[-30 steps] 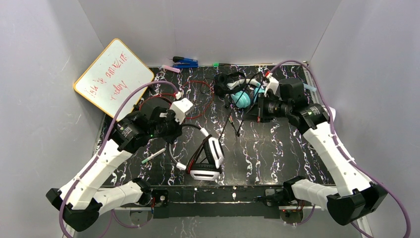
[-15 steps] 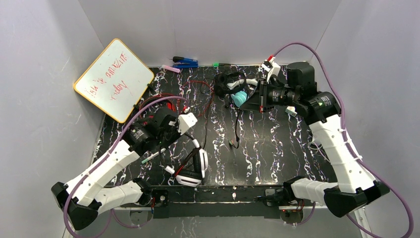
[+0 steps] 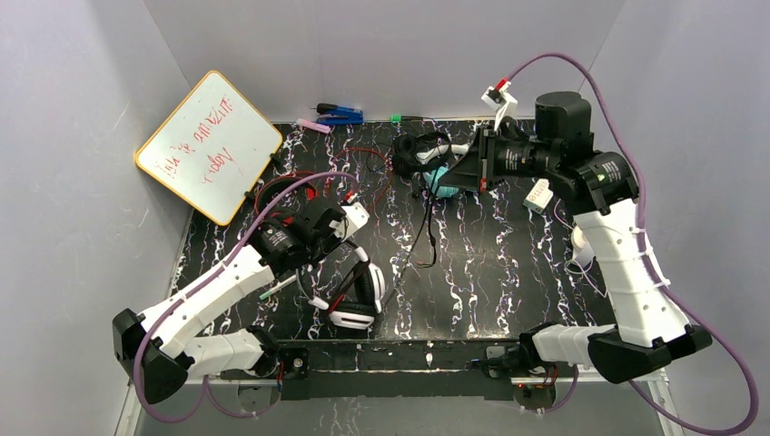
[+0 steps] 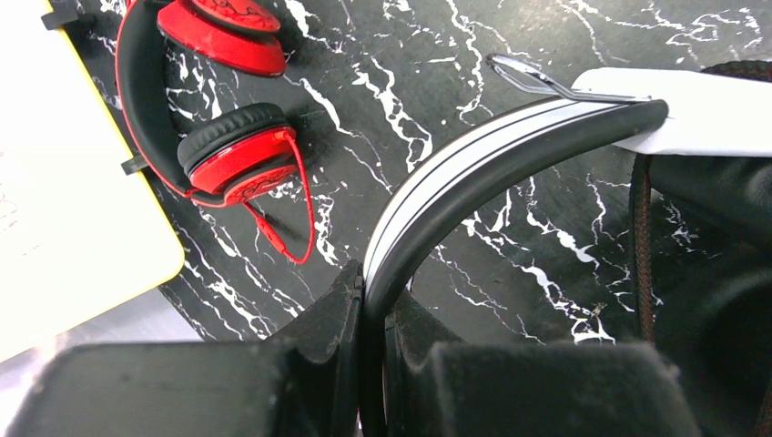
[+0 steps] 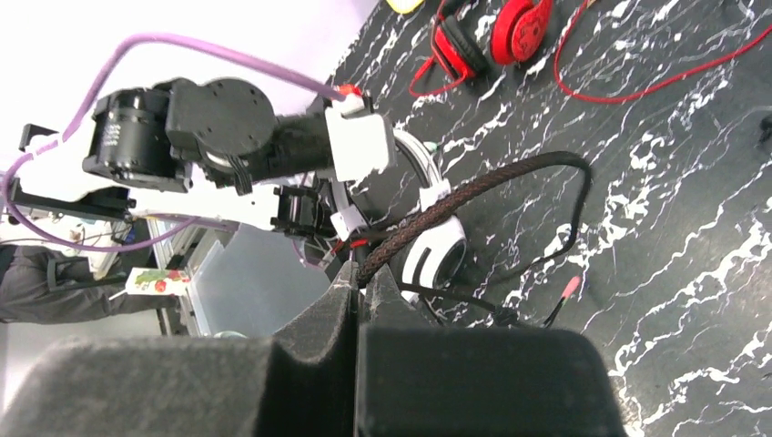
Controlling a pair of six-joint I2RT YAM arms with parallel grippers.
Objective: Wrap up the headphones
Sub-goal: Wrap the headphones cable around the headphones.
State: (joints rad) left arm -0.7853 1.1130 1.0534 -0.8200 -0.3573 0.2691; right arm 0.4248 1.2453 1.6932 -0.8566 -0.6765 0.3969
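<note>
The white-and-black headphones [image 3: 359, 295] sit near the table's front, left of centre. My left gripper [image 4: 373, 300] is shut on their striped headband [image 4: 455, 173]. Their braided black cord [image 5: 473, 187] runs up from the ear cup [image 5: 437, 255] to my right gripper [image 5: 357, 278], which is shut on it. In the top view the right gripper [image 3: 459, 173] hangs high over the back of the table, and the cord [image 3: 427, 232] droops below it. The red headphones [image 3: 291, 195] lie behind the left arm. The teal pair [image 3: 440, 177] and the small black pair [image 3: 418, 150] lie at the back under the right gripper.
A whiteboard [image 3: 209, 145] leans at the back left. A blue tool [image 3: 339, 114], a pink marker [image 3: 315, 125] and a green pen [image 3: 397, 118] lie along the back edge. A loose red cord [image 3: 368, 154] loops at back centre. A pen [image 3: 281, 286] lies by the left arm.
The left gripper has lowered the white-and-black headphones and turned them. The right gripper has risen and pulled back with the cord.
</note>
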